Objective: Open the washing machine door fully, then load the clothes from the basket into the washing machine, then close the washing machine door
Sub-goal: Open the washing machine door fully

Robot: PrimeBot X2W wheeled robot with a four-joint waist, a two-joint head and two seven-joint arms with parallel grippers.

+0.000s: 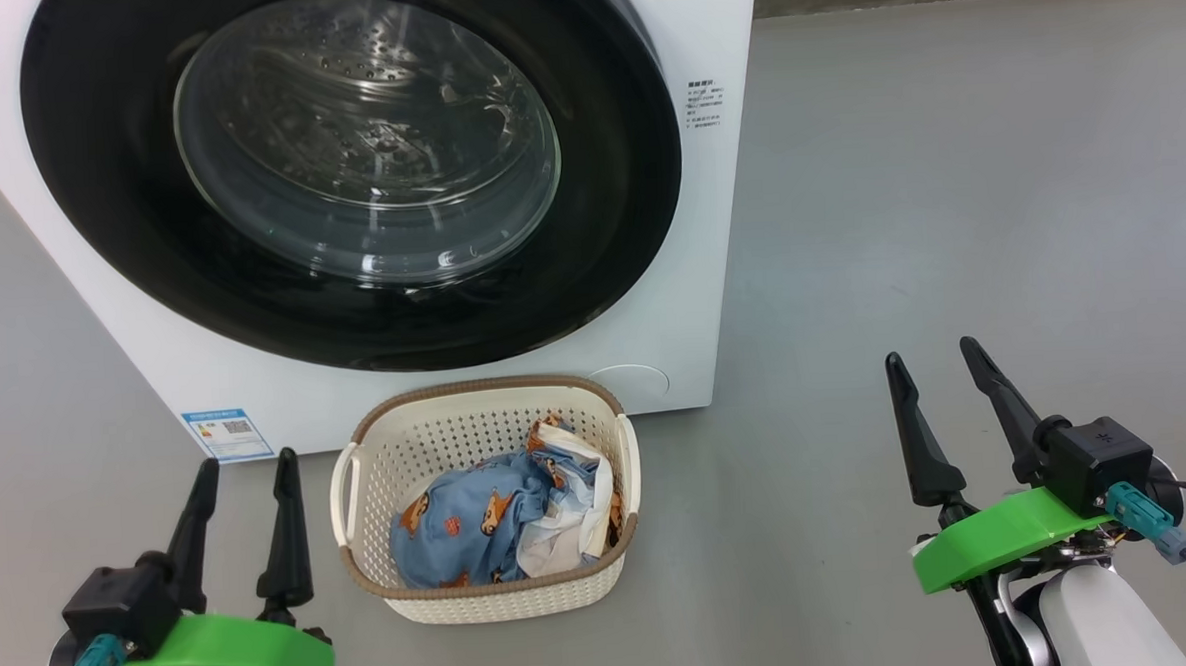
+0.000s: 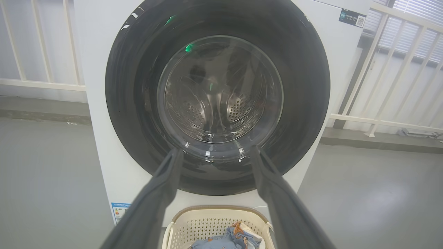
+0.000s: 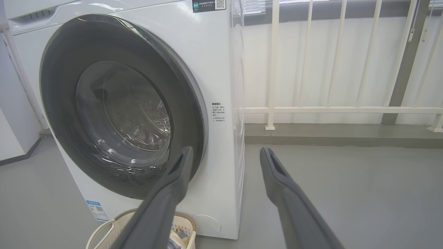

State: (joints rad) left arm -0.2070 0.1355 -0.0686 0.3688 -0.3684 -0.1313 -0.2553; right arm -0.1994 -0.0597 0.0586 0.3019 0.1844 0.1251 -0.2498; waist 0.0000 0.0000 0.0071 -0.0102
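Note:
The white washing machine [image 1: 710,268] stands ahead with its round black washing machine door [image 1: 608,222] lying flat against the front, the steel drum visible through the glass. On the floor in front sits the cream basket [image 1: 476,403] holding the clothes [image 1: 491,518], light blue printed fabric with white cloth. My left gripper [image 1: 247,473] is open, low at the basket's left, holding nothing. My right gripper [image 1: 934,353] is open over bare floor, well right of the basket. The door [image 2: 297,103] and basket [image 2: 193,221] show past my left fingers [image 2: 162,193]. The door [image 3: 59,103] also appears beyond my right fingers [image 3: 173,186].
Grey floor [image 1: 948,207] stretches to the right of the machine. A white railing [image 3: 332,110] on a low kerb runs behind and beside the machine. A blue label sticker [image 1: 227,432] marks the machine's lower left corner.

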